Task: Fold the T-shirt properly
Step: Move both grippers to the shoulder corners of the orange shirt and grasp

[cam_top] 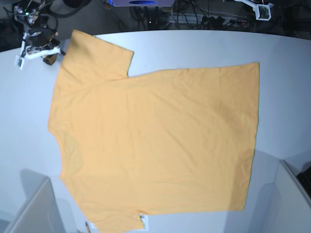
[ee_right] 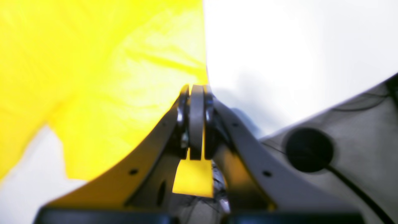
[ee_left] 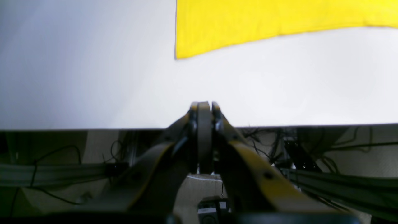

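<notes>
The light-orange T-shirt (cam_top: 155, 141) lies spread flat on the white table (cam_top: 286, 53), plain side up, with the collar end at the left and the hem at the right. My right gripper (cam_top: 48, 57) is at the far left sleeve's edge. In the right wrist view it (ee_right: 196, 88) is shut, with the yellow cloth (ee_right: 93, 77) at its tips and under it. My left gripper (ee_left: 204, 104) is shut and empty, over the table's edge. It is apart from the shirt's hem corner (ee_left: 186, 46). The lettering is hidden.
Cables and equipment (cam_top: 194, 14) line the far side of the table. Grey panels stand at the near left (cam_top: 29, 208) and near right (cam_top: 294, 194). Part of the left arm (cam_top: 260, 8) shows at the top right. A small white tag (cam_top: 144, 221) shows at the near sleeve.
</notes>
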Robot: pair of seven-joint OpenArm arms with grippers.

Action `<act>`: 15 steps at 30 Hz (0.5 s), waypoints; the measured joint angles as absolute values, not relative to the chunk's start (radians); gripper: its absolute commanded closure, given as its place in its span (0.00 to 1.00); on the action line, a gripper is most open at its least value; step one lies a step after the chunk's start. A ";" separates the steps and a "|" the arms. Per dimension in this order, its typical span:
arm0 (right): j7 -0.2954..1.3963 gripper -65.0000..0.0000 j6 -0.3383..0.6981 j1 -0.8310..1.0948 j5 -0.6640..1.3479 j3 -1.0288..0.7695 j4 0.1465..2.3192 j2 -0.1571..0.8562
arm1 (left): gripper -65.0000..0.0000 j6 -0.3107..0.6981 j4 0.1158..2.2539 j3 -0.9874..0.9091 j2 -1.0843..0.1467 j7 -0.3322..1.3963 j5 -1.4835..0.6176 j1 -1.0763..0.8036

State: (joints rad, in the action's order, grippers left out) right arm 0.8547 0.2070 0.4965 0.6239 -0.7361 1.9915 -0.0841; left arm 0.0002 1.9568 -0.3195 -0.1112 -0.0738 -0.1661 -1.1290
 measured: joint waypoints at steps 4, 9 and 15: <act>0.997 0.43 0.252 0.409 0.727 -0.822 1.961 -0.084 | 1.00 -0.001 1.957 -0.321 -0.120 -0.079 -0.167 -1.093; 1.067 0.41 0.271 0.301 0.734 -0.923 1.879 -0.080 | 0.64 0.001 1.958 -0.321 -0.117 -0.080 -0.309 -1.077; 1.062 0.41 0.271 0.278 0.731 -0.878 1.711 -0.010 | 0.23 0.047 1.943 -0.368 -0.176 -0.083 -0.634 -1.063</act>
